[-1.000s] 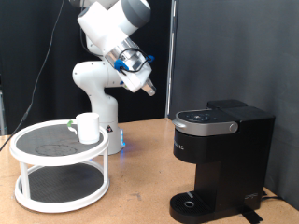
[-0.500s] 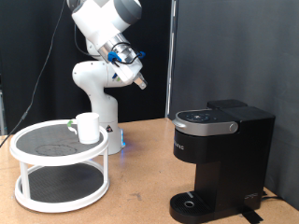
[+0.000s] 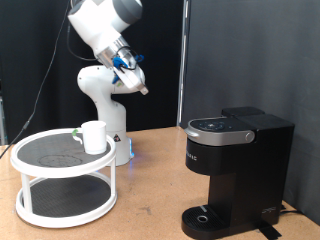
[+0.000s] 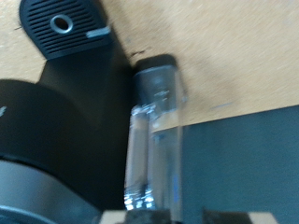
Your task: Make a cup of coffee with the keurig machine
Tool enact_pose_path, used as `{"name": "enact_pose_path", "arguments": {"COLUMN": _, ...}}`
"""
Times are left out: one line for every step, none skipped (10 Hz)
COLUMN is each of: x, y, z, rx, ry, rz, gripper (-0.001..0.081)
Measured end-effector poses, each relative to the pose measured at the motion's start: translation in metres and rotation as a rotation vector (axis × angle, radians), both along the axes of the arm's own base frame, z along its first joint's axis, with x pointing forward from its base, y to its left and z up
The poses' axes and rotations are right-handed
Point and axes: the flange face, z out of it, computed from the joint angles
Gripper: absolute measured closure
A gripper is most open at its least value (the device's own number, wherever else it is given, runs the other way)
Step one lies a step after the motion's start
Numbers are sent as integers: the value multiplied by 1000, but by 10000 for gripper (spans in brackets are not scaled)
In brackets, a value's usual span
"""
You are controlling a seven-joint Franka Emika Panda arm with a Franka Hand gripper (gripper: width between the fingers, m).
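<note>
Black keurig machine (image 3: 236, 170) sits at ext. view's right on the wood tabletop (image 3: 150, 205), upright, tall axis vertical; brew head w/ silver-trimmed lid overhangs toward ext. view's left, round drip base below it at the lower edge. Lid down. Boxy rear section behind the head.

White cup (image 3: 94, 136) stands upright on top tier of a white two-tier round rack (image 3: 64, 175) at ext. view's left, near the rack's right rim; plain, mouth up. Handle direction: can't tell. Small green item just beside cup, too small to ID.

Gripper (image 3: 134, 82) high up, over the gap between rack and machine, well apart from both, tilted, fingers aimed down toward ext. view's right. Nothing seen between fingers; open or closed — can't tell at this res.

Open tabletop between rack and machine, also in front of both. Dark curtain behind.

Wrist view: blurred; machine top (image 4: 56, 131) from above, drip base (image 4: 64, 26), a clear water tank (image 4: 154, 131) along its side, wood surface past it. Fingertips visible there at the bottom edge.
</note>
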Motion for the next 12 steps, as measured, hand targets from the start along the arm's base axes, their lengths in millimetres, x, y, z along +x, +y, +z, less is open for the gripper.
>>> {"name": "enact_pose_path", "arguments": {"x": -10, "y": -10, "z": 1, "rx": -5, "ry": 5, "rz": 32, "gripper": 806}}
{"name": "enact_pose_path", "arguments": {"x": -19, "y": -21, "z": 5, "rx": -3, "ry": -8, "rz": 37, "gripper": 806}}
{"name": "enact_pose_path", "arguments": {"x": -23, "y": -27, "z": 11, "rx": 0, "ry": -30, "rz": 15, "gripper": 806}}
{"name": "enact_pose_path", "arguments": {"x": -26, "y": -26, "z": 12, "rx": -3, "ry": -44, "rz": 1, "gripper": 806}}
{"name": "enact_pose_path", "arguments": {"x": -26, "y": -26, "z": 12, "rx": -3, "ry": -42, "rz": 5, "gripper": 806}}
{"name": "enact_pose_path", "arguments": {"x": -28, "y": -27, "z": 11, "rx": -1, "ry": -46, "rz": 26, "gripper": 806}}
{"name": "enact_pose_path", "arguments": {"x": -32, "y": -33, "z": 8, "rx": 5, "ry": -57, "rz": 57, "gripper": 806}}
{"name": "enact_pose_path", "arguments": {"x": -39, "y": -45, "z": 6, "rx": 7, "ry": -72, "rz": 79, "gripper": 806}}
{"name": "enact_pose_path", "arguments": {"x": -47, "y": -59, "z": 3, "rx": 10, "ry": -83, "rz": 75, "gripper": 806}}
{"name": "enact_pose_path", "arguments": {"x": -54, "y": -73, "z": 3, "rx": 20, "ry": -98, "rz": 37, "gripper": 806}}
{"name": "enact_pose_path", "arguments": {"x": -62, "y": -87, "z": 4, "rx": 30, "ry": -112, "rz": -12, "gripper": 806}}
{"name": "enact_pose_path", "arguments": {"x": -69, "y": -101, "z": 4, "rx": 40, "ry": -127, "rz": -63, "gripper": 806}}
